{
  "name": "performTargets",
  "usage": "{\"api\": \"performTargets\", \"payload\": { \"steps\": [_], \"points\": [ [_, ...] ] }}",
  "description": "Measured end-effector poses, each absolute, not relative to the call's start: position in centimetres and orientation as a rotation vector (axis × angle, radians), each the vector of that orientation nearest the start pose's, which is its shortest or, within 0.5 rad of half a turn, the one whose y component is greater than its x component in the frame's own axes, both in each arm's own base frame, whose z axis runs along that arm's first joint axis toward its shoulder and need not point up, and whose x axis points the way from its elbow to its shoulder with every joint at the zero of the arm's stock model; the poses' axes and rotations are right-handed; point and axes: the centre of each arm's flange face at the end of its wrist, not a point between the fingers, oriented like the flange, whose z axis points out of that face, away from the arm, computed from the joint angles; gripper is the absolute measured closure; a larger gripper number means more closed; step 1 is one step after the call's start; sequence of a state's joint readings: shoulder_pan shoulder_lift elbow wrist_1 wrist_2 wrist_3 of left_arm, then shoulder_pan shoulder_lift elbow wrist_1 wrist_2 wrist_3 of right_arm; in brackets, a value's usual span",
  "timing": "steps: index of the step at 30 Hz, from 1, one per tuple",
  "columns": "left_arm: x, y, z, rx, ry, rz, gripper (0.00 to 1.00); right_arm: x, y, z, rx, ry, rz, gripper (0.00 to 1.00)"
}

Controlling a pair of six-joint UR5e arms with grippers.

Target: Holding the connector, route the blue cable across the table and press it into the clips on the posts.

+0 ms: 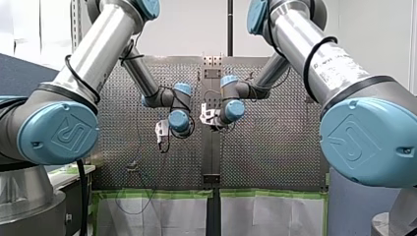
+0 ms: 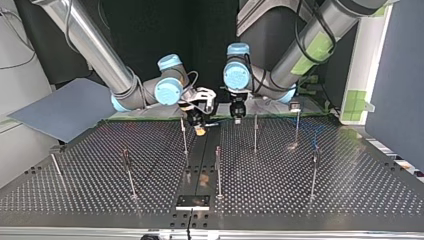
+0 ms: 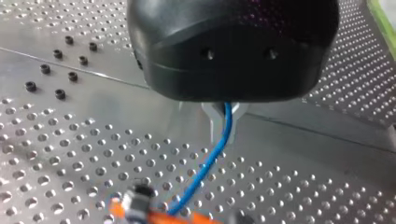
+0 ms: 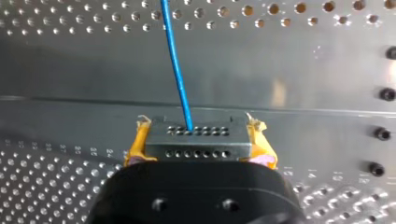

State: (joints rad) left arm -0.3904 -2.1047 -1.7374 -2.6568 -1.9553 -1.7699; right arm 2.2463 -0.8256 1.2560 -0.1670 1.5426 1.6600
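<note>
Blue-capped elbows of my left arm [image 1: 56, 132] and my right arm [image 1: 369, 137] loom closest; both arms meet near the centre strip of the perforated table [image 2: 325, 190]. Thin posts [image 2: 218, 172] stand around; clips too small to read. Yellow pads of my right gripper [image 4: 198, 127] clamp the connector [image 4: 196, 144], anchoring the end. Just beside, my left gripper [image 3: 223, 119] pinches the blue cable [image 3: 208, 161], likely to steer slack toward the posts
</note>
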Motion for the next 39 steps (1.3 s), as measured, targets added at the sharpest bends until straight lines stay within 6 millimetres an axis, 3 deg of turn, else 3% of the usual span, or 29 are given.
{"api": "performTargets", "payload": {
  "steps": [24, 32, 39],
  "points": [
    [47.4, -31.1, 26.4, -0.139, 1.685, -0.096, 0.99, 52.7, -44.5, 31.6, -2.580, 1.389, -2.141, 1.00],
    [46.3, -31.2, 30.2, -0.142, 1.631, -0.125, 0.99, 51.5, -43.0, 34.2, -2.561, 1.399, -2.154, 1.00],
    [45.4, -31.0, 34.1, -0.150, 1.556, -0.161, 0.99, 50.4, -42.0, 38.0, -2.520, 1.388, -2.223, 1.00]
  ]
}}
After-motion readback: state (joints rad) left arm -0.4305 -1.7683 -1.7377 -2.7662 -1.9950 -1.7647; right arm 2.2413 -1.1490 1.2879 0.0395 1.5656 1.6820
